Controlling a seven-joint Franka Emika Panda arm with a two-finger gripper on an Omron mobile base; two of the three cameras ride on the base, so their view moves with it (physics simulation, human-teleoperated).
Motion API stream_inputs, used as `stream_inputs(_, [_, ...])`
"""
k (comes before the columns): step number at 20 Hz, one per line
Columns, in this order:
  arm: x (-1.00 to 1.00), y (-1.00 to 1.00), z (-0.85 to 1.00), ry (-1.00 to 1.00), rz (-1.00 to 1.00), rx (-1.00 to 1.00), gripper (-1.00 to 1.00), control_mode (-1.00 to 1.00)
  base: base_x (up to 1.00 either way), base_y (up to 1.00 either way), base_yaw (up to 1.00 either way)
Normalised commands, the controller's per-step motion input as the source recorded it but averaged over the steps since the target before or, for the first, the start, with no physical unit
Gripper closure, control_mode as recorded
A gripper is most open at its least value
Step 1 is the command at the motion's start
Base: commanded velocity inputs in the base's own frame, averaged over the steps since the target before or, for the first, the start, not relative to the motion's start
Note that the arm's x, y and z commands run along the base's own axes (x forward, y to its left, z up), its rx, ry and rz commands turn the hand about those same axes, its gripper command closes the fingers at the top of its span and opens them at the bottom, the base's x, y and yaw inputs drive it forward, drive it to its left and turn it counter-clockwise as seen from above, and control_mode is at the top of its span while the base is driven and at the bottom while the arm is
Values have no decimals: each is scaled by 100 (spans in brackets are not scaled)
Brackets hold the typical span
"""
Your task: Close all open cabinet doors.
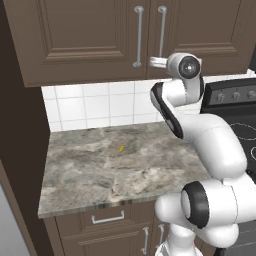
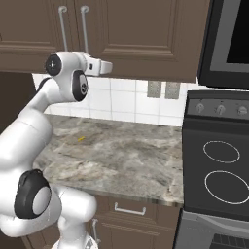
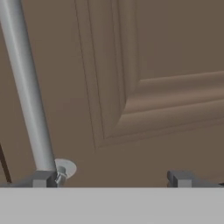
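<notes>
The arm is reaching up to the two upper cabinet doors hanging above the marbled bench, and both doors are looking flush with each other. The pincer is pressing close to the right door, its two tips standing wide apart with nothing between them; one tip is sitting right beside the foot of the silver handle. From the base views the hand is blocking the fingertips. A stove is getting cut off at the edge.
</notes>
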Motion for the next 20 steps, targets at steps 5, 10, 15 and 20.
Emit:
stream_inputs(5, [15,4,0,0,-5,0,-100,-100,0,0,0])
stream_inputs(10, [14,3,0,0,-4,0,-100,-100,0,0,0])
stream_inputs(15, [4,0,0,0,-2,0,-100,-100,0,0,0])
stream_inputs(20, [-8,0,0,0,0,0,-100,-100,0,0,0])
